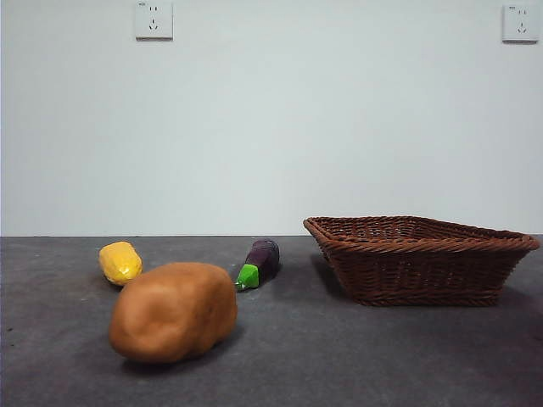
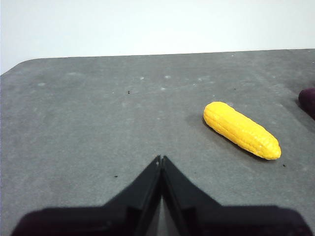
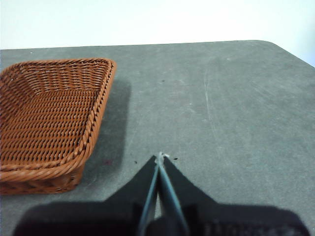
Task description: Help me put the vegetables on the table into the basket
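On the dark grey table [image 1: 339, 356] the three vegetables lie loose on the left side of the front view, none of them in the basket [image 1: 420, 259], which sits out at about 3 o'clock from them with nothing visible inside. The big orange-brown potato [image 1: 174, 310] is nearest the camera. The yellow corn [image 1: 120, 262] lies at roughly 10 o'clock from the potato, a little way off, and the purple eggplant [image 1: 260, 261] lies at roughly 1 o'clock from it, its green stem end pointing back toward the potato, close to it though whether they touch is unclear. The left gripper [image 2: 161, 158] hangs over bare table with its jaws pressed together and holding nothing; the corn [image 2: 241, 130] lies ahead of it and to one side, well apart. The right gripper [image 3: 160, 156] likewise has its jaws together on nothing, just beside the basket [image 3: 54, 118] but not touching its braided rim.
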Robot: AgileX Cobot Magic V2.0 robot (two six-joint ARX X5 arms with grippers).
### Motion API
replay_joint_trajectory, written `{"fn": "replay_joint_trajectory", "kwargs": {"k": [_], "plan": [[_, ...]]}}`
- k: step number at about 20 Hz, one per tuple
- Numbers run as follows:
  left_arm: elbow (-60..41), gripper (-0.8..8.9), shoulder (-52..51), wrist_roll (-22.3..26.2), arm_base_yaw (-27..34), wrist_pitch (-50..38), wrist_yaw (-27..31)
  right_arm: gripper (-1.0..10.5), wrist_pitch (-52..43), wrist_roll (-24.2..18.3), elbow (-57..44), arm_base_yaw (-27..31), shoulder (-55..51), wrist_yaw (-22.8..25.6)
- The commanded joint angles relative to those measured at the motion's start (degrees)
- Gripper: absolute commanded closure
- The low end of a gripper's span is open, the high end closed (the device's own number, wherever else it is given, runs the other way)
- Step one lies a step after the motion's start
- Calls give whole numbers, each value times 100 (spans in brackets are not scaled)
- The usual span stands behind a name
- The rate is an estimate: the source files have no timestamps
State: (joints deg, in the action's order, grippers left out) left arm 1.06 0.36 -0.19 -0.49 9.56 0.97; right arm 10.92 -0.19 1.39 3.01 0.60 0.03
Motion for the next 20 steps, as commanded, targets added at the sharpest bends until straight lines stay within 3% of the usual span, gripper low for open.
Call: {"fn": "replay_joint_trajectory", "kwargs": {"k": [1,10,15,20], "plan": [[-57,817,-9,-22,20,-13,9,946,-20,63,-48,-4,-4,0],[-57,817,-9,-24,20,-15,9,946,-20,79,-48,-4,-4,-9],[-57,817,-9,-24,20,-20,9,946,-20,962,-48,-4,-4,-48],[-57,817,-9,-39,20,-22,9,949,-20,1572,-48,-4,-4,-66]]}}
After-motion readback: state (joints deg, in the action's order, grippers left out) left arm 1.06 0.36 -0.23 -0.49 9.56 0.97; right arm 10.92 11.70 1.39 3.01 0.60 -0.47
